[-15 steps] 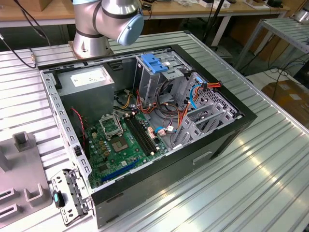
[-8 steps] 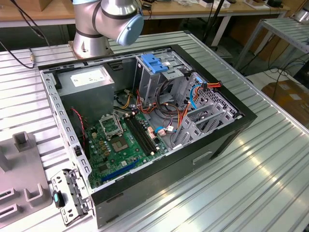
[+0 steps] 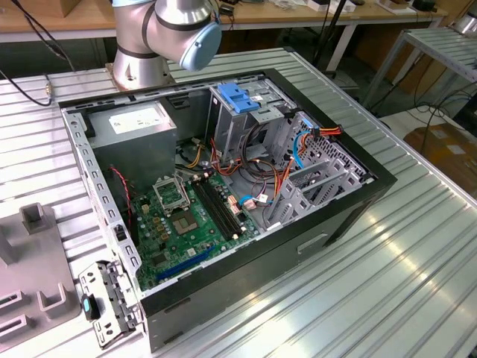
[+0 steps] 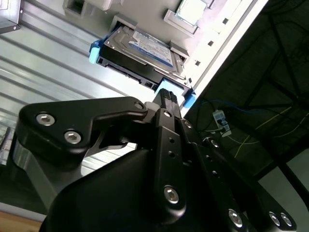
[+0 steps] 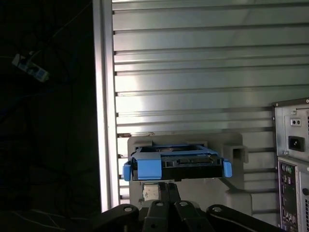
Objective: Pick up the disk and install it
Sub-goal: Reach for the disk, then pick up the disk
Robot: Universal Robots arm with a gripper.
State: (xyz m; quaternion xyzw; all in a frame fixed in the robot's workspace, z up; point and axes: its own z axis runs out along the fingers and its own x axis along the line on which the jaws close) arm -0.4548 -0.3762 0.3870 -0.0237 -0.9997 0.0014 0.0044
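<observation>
**Robot gripper poised at blue-railed disk on workshop table**

The disk (image 4: 140, 50), a dark-grey drive between 2 bright blue side rails, stands upright in a pale grey holder (image 5: 235, 195) on the ribbed metal table (image 3: 387, 283), close to the table's edge. A white-and-blue label covers one face, and the print is too small to read. The black gripper (image 4: 164, 96) sits just beside the disk's connector end, holding nothing. It may be brushing a blue rail, though that is hard to judge, and it is clenched shut. In the exterior view, 1 open computer case (image 3: 350, 216) lies on its side on the table, exposing its green motherboard (image 3: 186, 224) and bundled wires. A white sticker marks the power supply (image 3: 141, 145), and the arm's base (image 3: 160, 33) stands behind the case. Wooden benches (image 3: 298, 13) line the room, and cables trail across the dark floor (image 4: 270, 72).
</observation>
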